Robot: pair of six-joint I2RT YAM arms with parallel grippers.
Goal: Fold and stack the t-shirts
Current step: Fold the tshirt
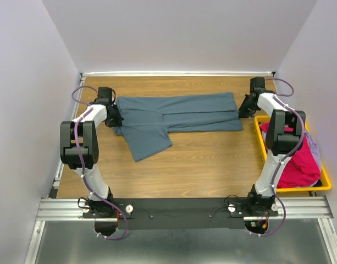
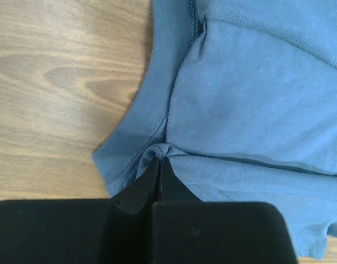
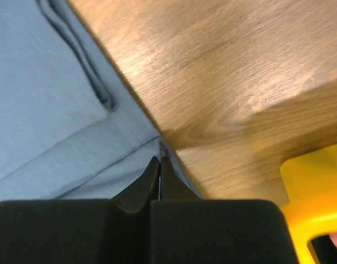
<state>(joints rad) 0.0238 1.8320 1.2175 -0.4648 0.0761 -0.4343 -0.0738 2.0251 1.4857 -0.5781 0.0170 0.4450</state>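
One slate blue-grey t-shirt (image 1: 179, 114) lies across the far half of the counter (image 1: 212, 165), drawn out from left to right between the two arms. Its far and near long edges are turned in over the body, and one flap projects toward the near side at the left end. The cloth is soft, light and limp. It will sag and wrinkle wherever it is not supported, and a layer is likely to slide off the one under it when pulled. Take hold at hems, corners or seam lines, where the doubled fabric gives the firmest pinch. The left pincer (image 2: 160, 159) is fully closed on a small bunch of cloth at the shirt's left end. The right pincer (image 3: 159, 159) is fully closed at the hem edge of the right end; the pinch there is thin, and I judge it the likelier one to slip. To the right of the shirt stands a yellow bin (image 1: 292, 190). It contains a magenta-pink t-shirt (image 1: 297, 162), crumpled, with pale grey-blue cloth (image 1: 314, 147) beside it.
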